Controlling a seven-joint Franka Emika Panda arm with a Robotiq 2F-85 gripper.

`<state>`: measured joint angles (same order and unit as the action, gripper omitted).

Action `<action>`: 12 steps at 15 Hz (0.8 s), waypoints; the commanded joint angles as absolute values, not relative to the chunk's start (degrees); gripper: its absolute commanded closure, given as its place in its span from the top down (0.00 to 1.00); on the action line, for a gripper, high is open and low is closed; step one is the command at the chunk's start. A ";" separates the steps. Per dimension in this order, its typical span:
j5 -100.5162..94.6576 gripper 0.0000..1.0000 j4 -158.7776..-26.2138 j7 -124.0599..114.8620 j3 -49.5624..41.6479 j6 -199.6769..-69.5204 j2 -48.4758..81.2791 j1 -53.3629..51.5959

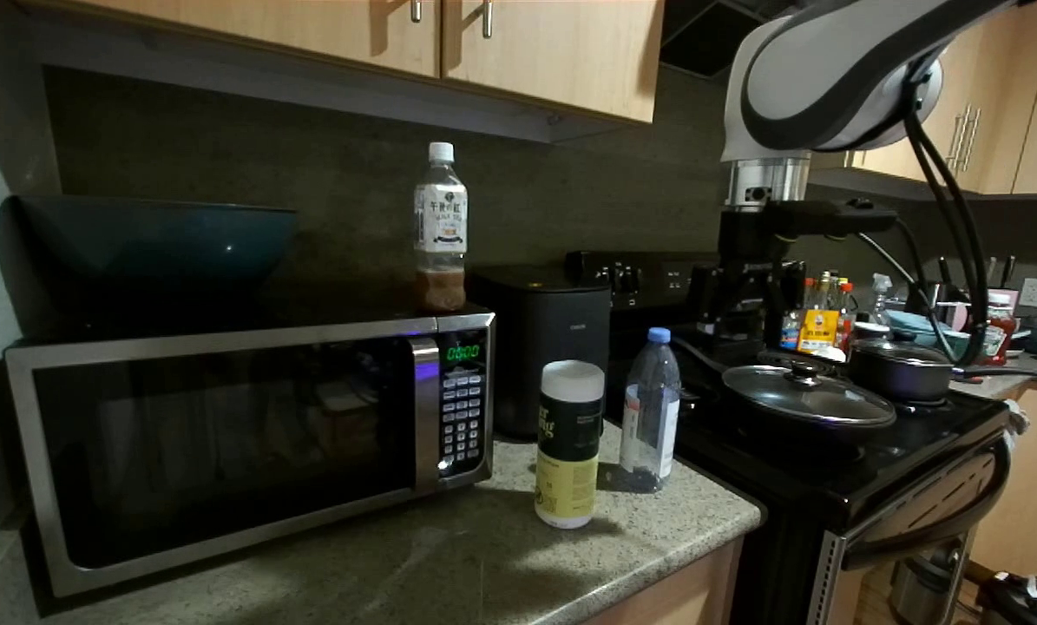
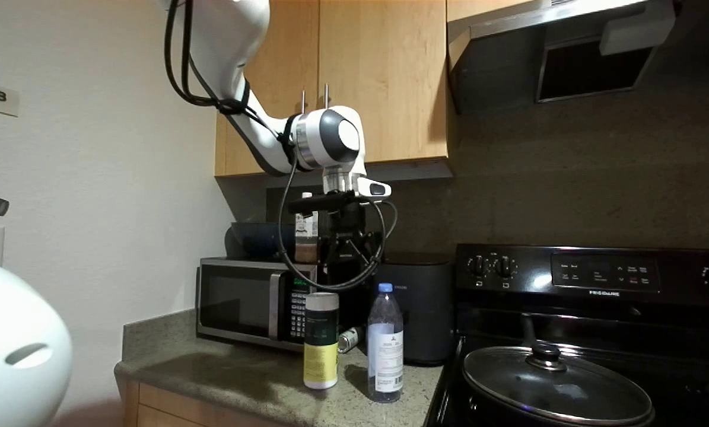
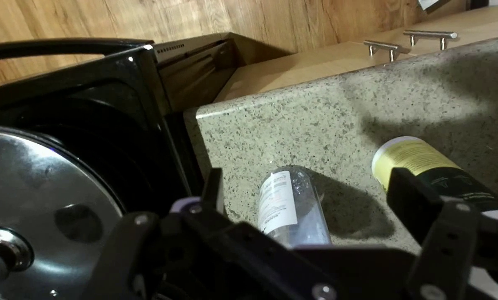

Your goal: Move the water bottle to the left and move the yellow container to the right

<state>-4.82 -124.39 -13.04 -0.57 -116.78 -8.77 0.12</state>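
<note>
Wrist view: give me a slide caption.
Looking down past an open gripper: water bottle and yellow container on the counter, pan lid at left.

In both exterior views the container (image 1: 570, 444) was seen on the counter (image 1: 431, 555), L of the water bottle (image 1: 651, 417), w/ a gap btwn. Farther L & back the microwave (image 1: 253, 451) was found, topped by a bowl (image 1: 154, 247) (L end) & a second bottle (image 1: 442, 227) (R end). An appliance (image 1: 546, 334) was seen behind, R of the microwave. In an exterior view a can (image 2: 349, 339) was spotted farther back, btwn container & water bottle. The counter's R side was bordered by the stove (image 1: 882, 460), w/ a pan (image 1: 809, 401) on it.
</note>
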 commanded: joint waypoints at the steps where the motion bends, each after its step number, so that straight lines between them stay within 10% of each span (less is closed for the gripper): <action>1: -4.46 1.00 -120.19 -9.21 -1.14 -116.36 -4.85 0.94; 12: -2.65 1.00 -114.18 -7.70 -1.59 -118.00 1.07 0.94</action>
